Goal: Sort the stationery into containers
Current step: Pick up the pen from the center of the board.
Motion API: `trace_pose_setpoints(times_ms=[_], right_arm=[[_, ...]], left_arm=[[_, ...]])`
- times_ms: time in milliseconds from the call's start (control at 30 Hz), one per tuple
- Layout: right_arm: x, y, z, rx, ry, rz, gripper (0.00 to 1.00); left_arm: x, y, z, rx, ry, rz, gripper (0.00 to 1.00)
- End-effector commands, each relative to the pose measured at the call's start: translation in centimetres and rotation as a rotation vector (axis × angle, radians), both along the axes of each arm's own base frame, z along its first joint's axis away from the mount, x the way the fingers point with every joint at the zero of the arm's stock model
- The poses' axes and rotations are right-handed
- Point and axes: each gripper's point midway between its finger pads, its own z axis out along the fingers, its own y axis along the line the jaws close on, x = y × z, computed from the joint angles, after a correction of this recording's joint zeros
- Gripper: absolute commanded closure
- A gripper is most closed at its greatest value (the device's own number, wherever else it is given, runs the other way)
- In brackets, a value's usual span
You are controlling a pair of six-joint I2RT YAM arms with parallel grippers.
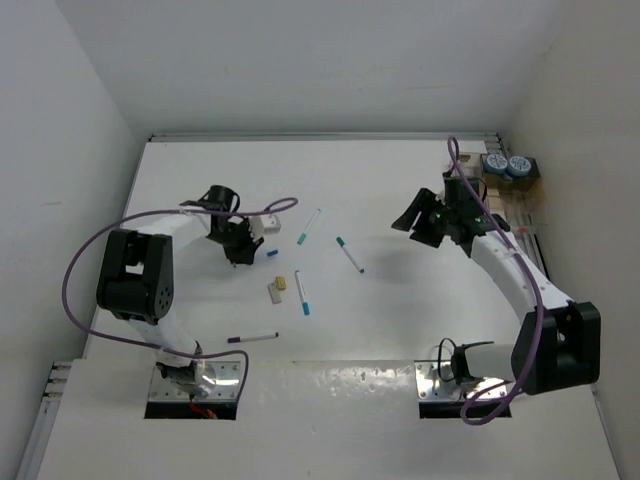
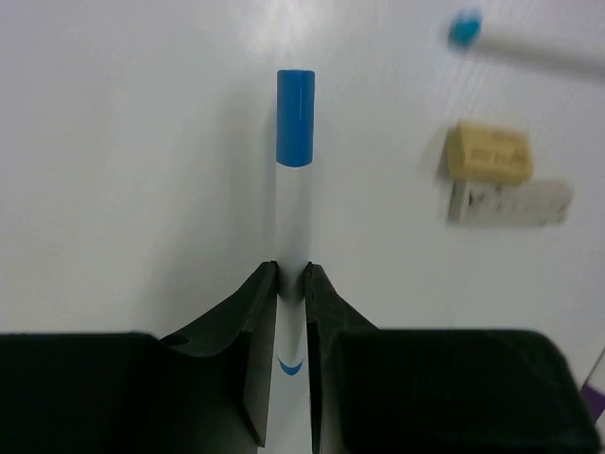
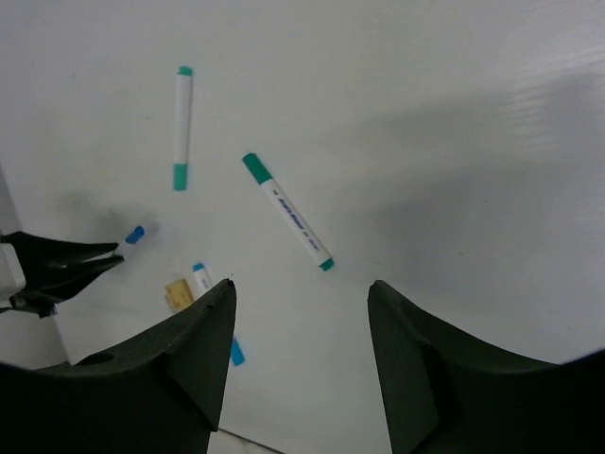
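One blue-capped pen (image 2: 294, 218), on the table's (image 1: 400, 330) left half, sits pinched by the left claw (image 2: 291, 284); the right claw (image 3: 301, 303) hangs open, empty. So narrow a pinch may let it swivel or slip before reaching the containers (image 1: 536, 176) in the far right corner.

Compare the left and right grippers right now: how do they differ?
Left gripper is closed on the barrel of the blue-capped pen; right gripper stands half open, holding nothing. Left gripper is down close to the table; right gripper hangs higher, with a teal-capped pen lying below it. Both have black fingers and face the table.
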Motion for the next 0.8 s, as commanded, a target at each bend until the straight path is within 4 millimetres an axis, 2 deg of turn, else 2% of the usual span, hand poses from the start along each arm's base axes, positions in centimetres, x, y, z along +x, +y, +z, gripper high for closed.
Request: trace_pose_setpoints(times_ms=[0, 67, 100, 133, 167, 267, 300, 367, 433, 467, 533, 567, 667, 767], right_arm=[[3.5, 2.9, 5.7, 0.170, -0.135, 0.031, 0.44], [4.5, 4.3, 7.0, 0.211, -0.157, 0.072, 0.45], [5.4, 5.5, 9.0, 0.228, -0.214, 0.104, 0.45], [5.7, 6.2, 9.4, 0.232, -0.229, 0.126, 0.45], [6.2, 7.5, 11.3, 0.240, -0.296, 0.167, 0.45], [6.4, 9.7, 13.1, 0.248, -0.371, 0.231, 0.45], [6.3, 11.1, 14.3, 0.256, -0.409, 0.271, 0.45], [6.4, 13.0, 15.1, 0.263, -0.428, 0.311, 0.47], [6.8, 14.2, 14.8, 0.265, -0.427, 0.327, 0.52], [6.8, 15.2, 15.5, 0.282, -0.445, 0.343, 0.53], [6.8, 16.2, 15.3, 0.289, -0.442, 0.363, 0.54], [6.7, 17.1, 15.1, 0.293, -0.433, 0.378, 0.54], [6.5, 18.1, 14.5, 0.297, -0.409, 0.394, 0.52], [6.4, 18.8, 14.7, 0.309, -0.412, 0.410, 0.51]], left_arm=[[3.1, -4.9, 7.6, -0.314, -0.001, 0.068, 1.00], [3.8, -6.8, 10.1, -0.433, 0.051, 0.120, 1.00], [4.5, -8.1, 12.6, -0.528, 0.045, 0.096, 1.00], [4.5, -9.0, 13.9, -0.595, 0.109, 0.141, 1.00], [4.7, -10.1, 16.0, -0.697, 0.161, 0.156, 1.00], [4.4, -11.8, 19.4, -0.844, 0.224, 0.149, 1.00], [5.0, -12.4, 21.1, -0.912, 0.255, 0.186, 1.00], [4.5, -13.0, 22.5, -0.965, 0.262, 0.158, 1.00], [4.3, -13.8, 23.3, -0.985, 0.296, 0.135, 1.00], [3.9, -14.0, 23.6, -0.993, 0.331, 0.129, 1.00], [3.4, -14.6, 23.7, -0.999, 0.371, 0.126, 1.00], [3.2, -15.0, 24.4, -1.014, 0.383, 0.123, 1.00], [2.9, -15.3, 25.2, -1.042, 0.409, 0.134, 1.00], [3.0, -15.6, 25.8, -1.055, 0.414, 0.143, 1.00]])
